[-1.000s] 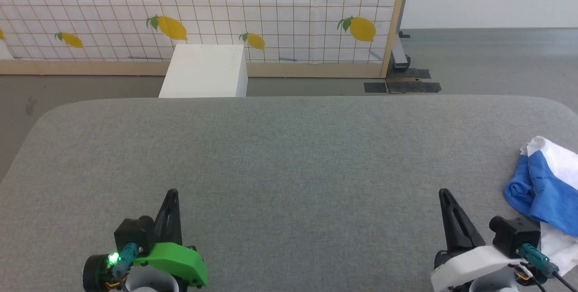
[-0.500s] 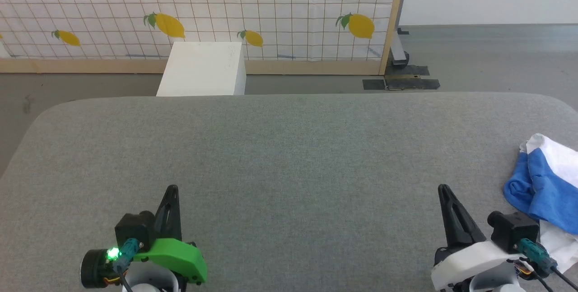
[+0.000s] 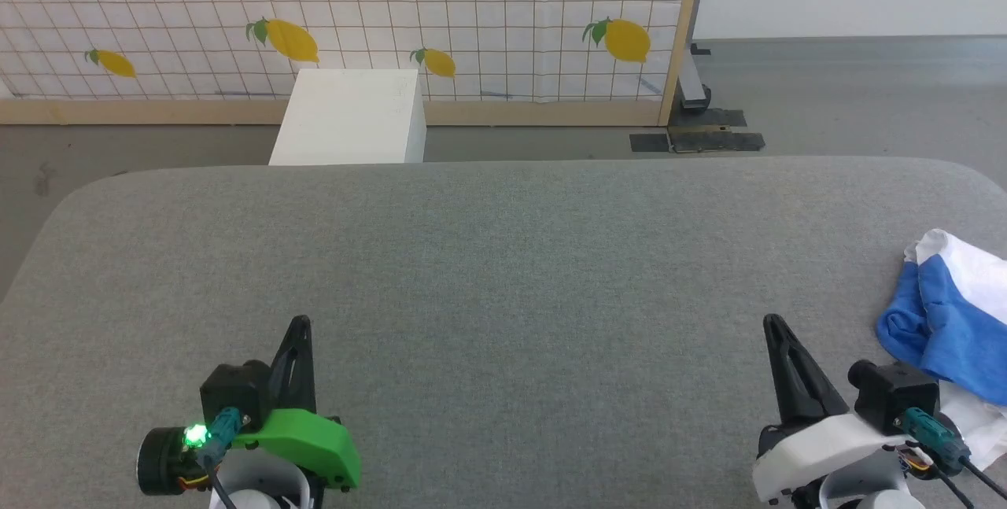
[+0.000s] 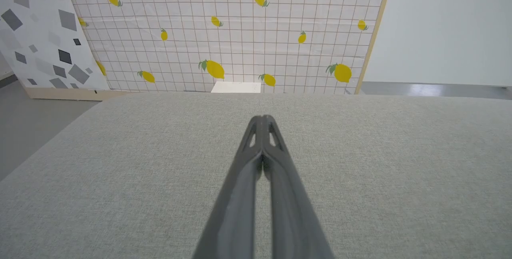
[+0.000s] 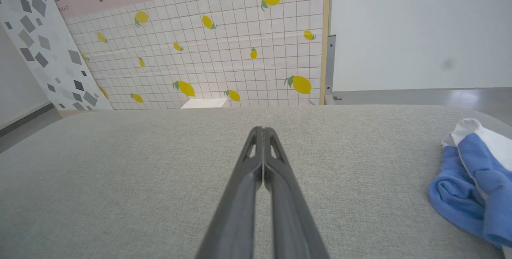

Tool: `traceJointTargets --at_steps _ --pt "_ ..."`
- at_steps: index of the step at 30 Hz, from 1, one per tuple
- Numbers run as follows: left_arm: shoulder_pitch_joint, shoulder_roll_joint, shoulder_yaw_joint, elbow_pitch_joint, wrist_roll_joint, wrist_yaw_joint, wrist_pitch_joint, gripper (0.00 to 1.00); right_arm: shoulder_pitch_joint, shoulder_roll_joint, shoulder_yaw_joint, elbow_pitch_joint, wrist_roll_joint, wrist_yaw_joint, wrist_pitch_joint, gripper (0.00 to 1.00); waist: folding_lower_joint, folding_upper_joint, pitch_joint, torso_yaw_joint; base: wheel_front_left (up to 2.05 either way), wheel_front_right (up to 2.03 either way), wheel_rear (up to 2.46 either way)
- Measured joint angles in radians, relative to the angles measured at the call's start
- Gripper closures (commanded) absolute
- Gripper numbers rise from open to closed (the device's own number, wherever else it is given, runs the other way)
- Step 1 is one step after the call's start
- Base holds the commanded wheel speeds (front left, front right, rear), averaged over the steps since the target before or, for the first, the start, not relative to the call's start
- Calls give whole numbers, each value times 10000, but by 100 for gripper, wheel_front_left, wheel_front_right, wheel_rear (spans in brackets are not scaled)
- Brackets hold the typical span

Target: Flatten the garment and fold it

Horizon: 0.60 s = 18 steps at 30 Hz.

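The garment (image 3: pixel 956 320) lies crumpled at the right edge of the grey table (image 3: pixel 503 257), blue folds over white cloth; the head view cuts off part of it. In the right wrist view the garment (image 5: pixel 476 183) sits at the far right. My right gripper (image 3: pixel 772 326) is shut and empty, a short way left of the garment and apart from it. The tips of that right gripper (image 5: pixel 263 130) meet above bare table. At the near left, my left gripper (image 3: pixel 300 326) is shut with nothing in it. In the left wrist view the left gripper (image 4: pixel 262 118) has its fingers pressed together.
A white box (image 3: pixel 350 117) stands on the floor beyond the table's far edge. Behind it runs a lemon-patterned screen (image 3: pixel 393 13) with a wooden frame post (image 3: pixel 678 37). Grey floor lies to the right of the post.
The whole head picture has shifted slightly upward, so the camera has tilted. Both grippers stay shut and the garment has not moved on the table.
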Motion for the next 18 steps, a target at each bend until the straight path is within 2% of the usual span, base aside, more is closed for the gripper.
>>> traceJointTargets --at_steps 18 --pt "74 -2 12 -389 132 2 355 100 0 0 -35 -378 -393 0 326 100 0 0 80 -46 0 0 0"
